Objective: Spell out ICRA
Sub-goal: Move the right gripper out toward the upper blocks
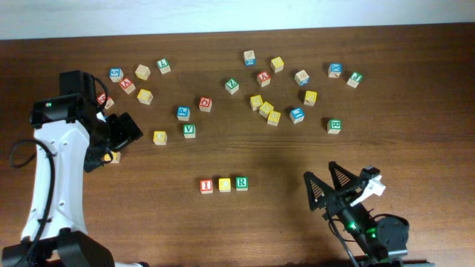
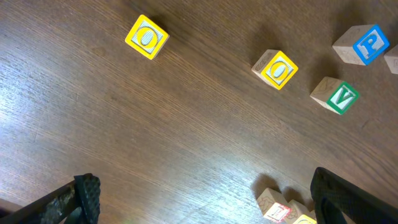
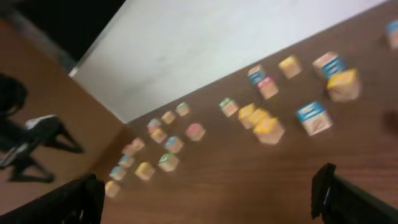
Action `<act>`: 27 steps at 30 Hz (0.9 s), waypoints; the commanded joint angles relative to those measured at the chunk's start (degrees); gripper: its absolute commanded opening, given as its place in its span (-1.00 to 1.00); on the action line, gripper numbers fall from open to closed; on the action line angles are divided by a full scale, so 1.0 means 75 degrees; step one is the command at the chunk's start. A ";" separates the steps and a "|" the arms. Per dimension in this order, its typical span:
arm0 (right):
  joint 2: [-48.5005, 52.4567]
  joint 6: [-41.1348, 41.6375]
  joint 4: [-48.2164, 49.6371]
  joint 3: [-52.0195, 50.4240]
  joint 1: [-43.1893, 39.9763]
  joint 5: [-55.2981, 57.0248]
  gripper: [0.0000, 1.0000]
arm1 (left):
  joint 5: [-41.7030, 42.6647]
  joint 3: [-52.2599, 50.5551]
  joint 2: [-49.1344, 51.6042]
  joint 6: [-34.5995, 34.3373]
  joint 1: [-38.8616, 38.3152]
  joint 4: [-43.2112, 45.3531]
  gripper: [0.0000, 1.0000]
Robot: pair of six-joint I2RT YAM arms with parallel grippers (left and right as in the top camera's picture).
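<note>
Nearest me, toward the table's (image 1: 282, 159) near edge and midway along it, three small wooden cubes stand in a tight row: the red-faced I cube (image 1: 206, 185), the yellow-faced C cube (image 1: 224, 185) and the green-faced R cube (image 1: 241, 182). My right tool (image 1: 320, 173) is by the near right corner, jaws wide, holding nothing. My left tool (image 2: 205, 190), at the left edge, is equally wide and empty. Beyond it lie a yellow-faced wooden O cube (image 2: 147, 37) and a green-faced wooden V cube (image 2: 334, 96). More lettered wooden cubes (image 1: 266, 109) are scattered toward the far edge; which red one bears the A I cannot read.
</note>
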 commanded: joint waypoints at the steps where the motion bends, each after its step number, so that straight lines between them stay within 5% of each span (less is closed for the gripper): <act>1: -0.0029 -0.1075 -0.0012 -0.0038 0.0041 0.0976 0.97 | -0.0006 0.0009 -0.0029 -0.0070 0.0044 -0.0006 0.98; 6: -0.0029 -0.3745 0.0102 -0.0035 0.0044 0.0880 0.97 | -0.0006 0.0009 -0.0029 -0.0070 0.0044 -0.0006 0.98; 13: 0.0023 -0.4179 0.0997 0.0822 0.0041 0.0187 0.97 | -0.0006 0.0009 -0.0029 -0.0070 0.0044 -0.0003 0.98; 16: 0.1198 -0.4610 0.1000 0.2168 0.0044 0.0565 0.97 | -0.0006 0.0009 -0.0029 -0.0070 0.0044 -0.0006 0.99; 19: 0.3468 -0.4607 0.0691 0.3987 0.0044 0.0530 0.97 | -0.0006 0.0009 -0.0029 -0.0070 0.0044 -0.0006 0.98; 22: 0.5732 -0.4607 -0.0968 0.6376 0.0044 0.0408 0.97 | -0.0006 0.0009 -0.0029 -0.0070 0.0044 -0.0006 0.98; 27: 1.0427 -0.4610 -0.5764 1.2593 0.0085 -0.0463 0.97 | -0.0006 0.0009 -0.0029 -0.0070 0.0044 -0.0003 0.99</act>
